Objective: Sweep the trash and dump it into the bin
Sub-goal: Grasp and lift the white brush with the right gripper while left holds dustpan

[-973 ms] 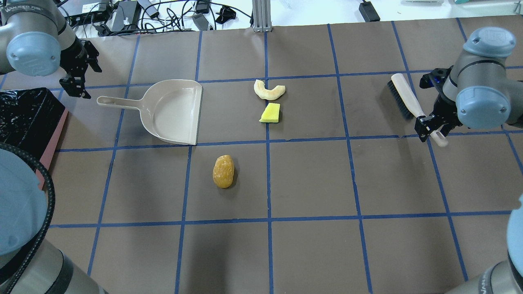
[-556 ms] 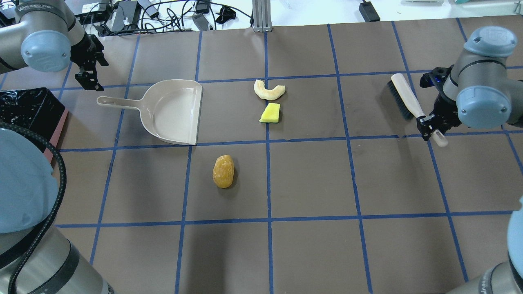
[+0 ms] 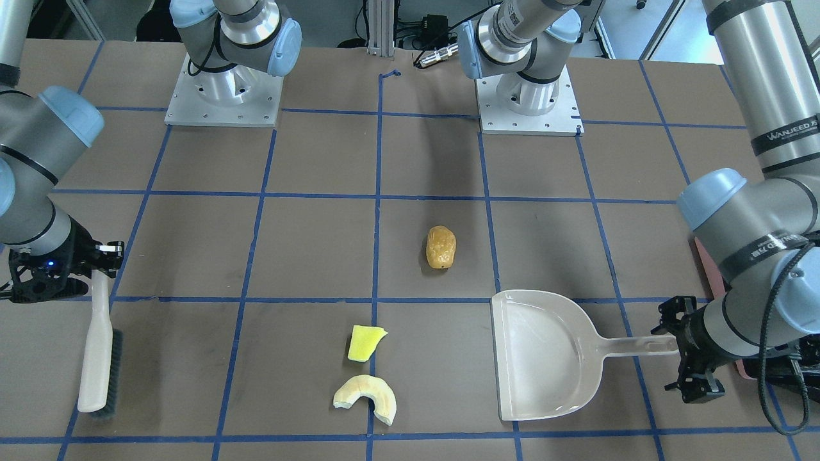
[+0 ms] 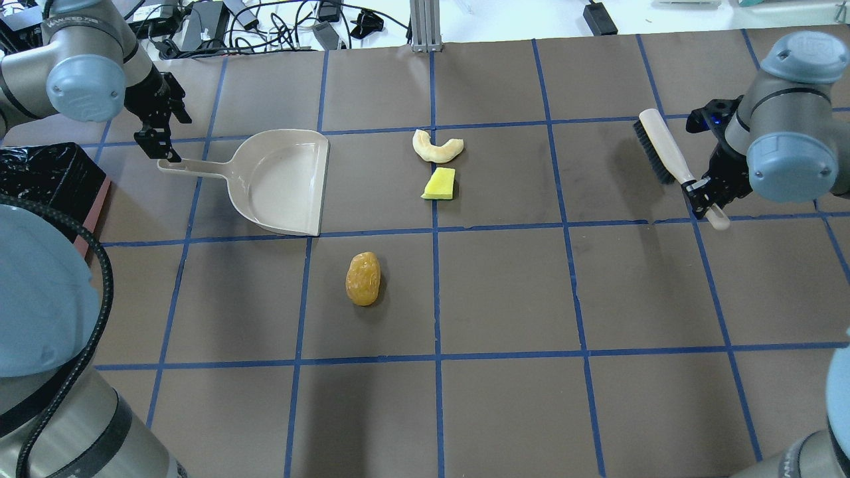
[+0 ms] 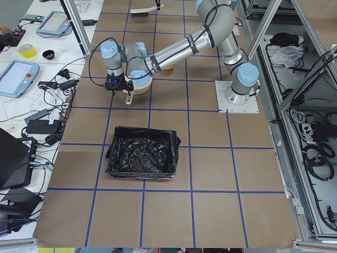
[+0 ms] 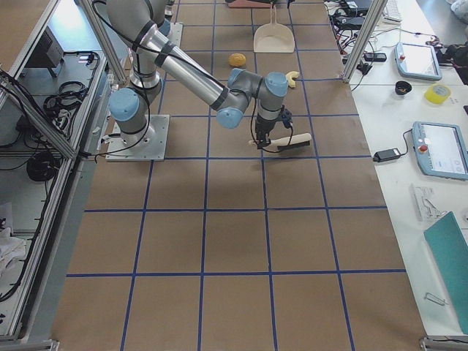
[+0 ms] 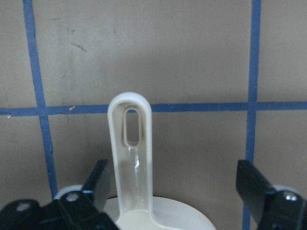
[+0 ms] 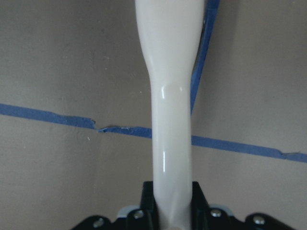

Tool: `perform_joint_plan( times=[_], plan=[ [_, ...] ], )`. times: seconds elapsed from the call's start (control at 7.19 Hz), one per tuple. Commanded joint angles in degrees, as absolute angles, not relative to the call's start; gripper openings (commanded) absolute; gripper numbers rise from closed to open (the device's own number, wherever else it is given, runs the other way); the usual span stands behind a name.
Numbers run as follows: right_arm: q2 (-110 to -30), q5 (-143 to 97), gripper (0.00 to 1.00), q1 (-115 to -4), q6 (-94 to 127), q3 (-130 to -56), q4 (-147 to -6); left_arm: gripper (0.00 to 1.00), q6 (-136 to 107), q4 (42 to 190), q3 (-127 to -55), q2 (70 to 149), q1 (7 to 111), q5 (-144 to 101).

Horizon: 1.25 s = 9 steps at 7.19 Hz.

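Note:
The trash lies on the brown table: a golden-brown lump [image 4: 362, 279] [image 3: 441, 247], a yellow-green wedge [image 4: 439, 184] [image 3: 365, 342] and a pale crescent [image 4: 436, 147] [image 3: 366, 397]. The beige dustpan [image 4: 282, 182] [image 3: 544, 355] lies flat to their left. My left gripper [image 4: 171, 138] [image 7: 172, 167] is open, with a finger on either side of the dustpan handle's end, not touching it. My right gripper [image 4: 705, 199] [image 8: 170, 211] is shut on the handle of the white brush [image 4: 654, 156] [image 3: 99, 349]. The bin [image 4: 46, 176] [image 5: 142, 158], with its black bag, stands at the left edge.
Cables and power bricks [image 4: 199, 26] lie beyond the table's far edge. A metal post [image 4: 425, 26] stands at the far middle. Blue tape lines grid the table. My arm bases [image 3: 224, 96] stand at the near side.
My left gripper has moved right and down from beside the bin to the dustpan handle's end. My right gripper has shifted the brush slightly away from me.

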<state>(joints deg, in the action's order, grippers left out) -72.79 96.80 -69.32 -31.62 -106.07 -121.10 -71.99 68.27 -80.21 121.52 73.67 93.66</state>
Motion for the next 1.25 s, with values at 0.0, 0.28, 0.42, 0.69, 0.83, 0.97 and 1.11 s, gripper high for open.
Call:
perform_joint_plan(
  times=[0.0,0.28,0.42,0.69,0.83,0.97,1.11],
  plan=[
    [-73.48,96.33,0.01,-70.74,-28.59,-102.67,-120.24,0.94,-70.84,69.70,-82.96,119.62,73.65,94.39],
    [-73.39,97.12,0.01,-77.84,-21.15,-98.98,-116.04,0.94,-70.14,63.24,-86.03,121.19,73.22,94.39],
    [-73.48,97.03,0.01,-81.00,-15.09,-97.22,-112.62,0.94,-69.79,62.58,-86.57,121.20,72.86,94.39],
    [-73.48,97.12,0.03,-84.11,-11.52,-96.24,-111.01,0.93,-69.87,62.75,-86.75,121.20,72.86,94.48],
    [-73.48,97.12,0.03,-84.11,-11.51,-96.33,-110.22,0.81,-69.87,63.28,-86.75,121.20,72.86,94.57],
    [-73.48,97.03,0.04,-84.11,-11.51,-96.33,-109.95,0.74,-69.96,63.19,-87.62,121.29,72.86,94.83],
    [-73.48,96.51,0.04,-84.11,-11.51,-96.42,-108.82,0.42,-70.05,62.58,-88.32,121.20,72.69,94.83]
  ],
)
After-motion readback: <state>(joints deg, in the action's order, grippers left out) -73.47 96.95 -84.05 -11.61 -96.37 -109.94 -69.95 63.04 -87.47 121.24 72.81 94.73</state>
